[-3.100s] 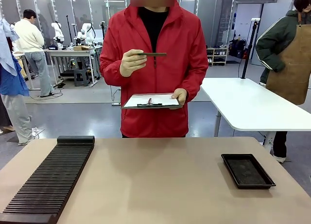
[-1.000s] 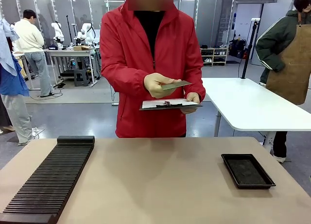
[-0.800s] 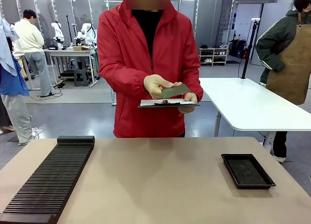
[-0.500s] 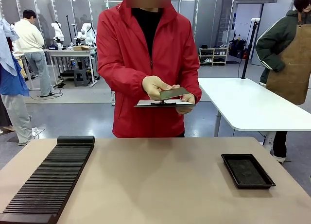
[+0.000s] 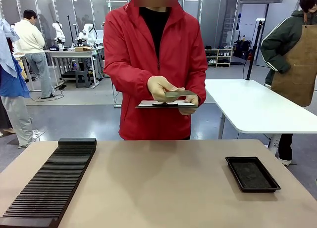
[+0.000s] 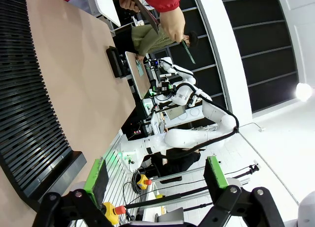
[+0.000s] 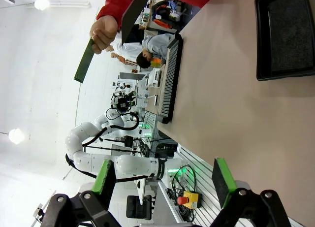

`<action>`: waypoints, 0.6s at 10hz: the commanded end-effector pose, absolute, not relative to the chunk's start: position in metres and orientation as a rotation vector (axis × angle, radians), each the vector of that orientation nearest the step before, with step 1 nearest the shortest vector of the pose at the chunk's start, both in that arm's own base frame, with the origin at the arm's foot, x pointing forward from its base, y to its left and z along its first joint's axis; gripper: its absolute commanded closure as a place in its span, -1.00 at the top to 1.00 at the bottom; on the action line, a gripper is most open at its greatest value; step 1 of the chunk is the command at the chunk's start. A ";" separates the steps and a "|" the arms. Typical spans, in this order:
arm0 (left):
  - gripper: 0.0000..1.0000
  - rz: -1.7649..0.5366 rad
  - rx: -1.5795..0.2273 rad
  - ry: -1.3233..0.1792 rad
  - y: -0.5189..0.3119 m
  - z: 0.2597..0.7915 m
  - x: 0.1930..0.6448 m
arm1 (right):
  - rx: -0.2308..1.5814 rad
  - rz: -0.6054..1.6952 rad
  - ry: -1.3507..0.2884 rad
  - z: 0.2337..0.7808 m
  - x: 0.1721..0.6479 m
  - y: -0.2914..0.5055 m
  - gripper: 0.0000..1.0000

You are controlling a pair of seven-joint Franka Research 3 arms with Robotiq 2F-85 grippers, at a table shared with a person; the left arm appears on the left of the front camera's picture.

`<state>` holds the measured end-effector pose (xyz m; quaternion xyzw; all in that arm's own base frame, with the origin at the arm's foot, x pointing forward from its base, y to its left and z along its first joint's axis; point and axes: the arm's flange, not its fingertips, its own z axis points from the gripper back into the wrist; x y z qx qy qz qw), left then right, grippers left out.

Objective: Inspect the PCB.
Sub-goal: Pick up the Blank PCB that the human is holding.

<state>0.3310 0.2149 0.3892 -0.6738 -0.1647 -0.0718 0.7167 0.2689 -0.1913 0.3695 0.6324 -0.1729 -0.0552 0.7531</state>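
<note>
Now the board (image 5: pixel 179 94) sits lowered, flat over the clipboard (image 5: pixel 147 104), far beyond both wide, empty jaws, so inspection hasn't begun.

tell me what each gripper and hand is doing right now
Left gripper: open, empty.
Right gripper: open, empty.
Person's right hand: holding the PCB.
Person's left hand: holding the clipboard.

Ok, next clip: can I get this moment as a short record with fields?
board: green, held nearly flat in one hand of the person, over the clipboard
clipboard: held in the person's other hand
table: black slotted rack on the robot's left, black tray on its right
left claw: open, holding nothing
right claw: open, holding nothing
</note>
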 end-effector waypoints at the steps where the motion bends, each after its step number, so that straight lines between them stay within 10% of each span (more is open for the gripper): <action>1: 1.00 -0.160 -1.489 -0.365 0.215 0.392 0.330 | 1.427 -0.146 -0.274 0.396 0.278 -0.175 1.00; 6: 1.00 -0.160 -1.489 -0.365 0.215 0.392 0.330 | 1.499 -0.214 -0.043 0.447 0.323 -0.102 1.00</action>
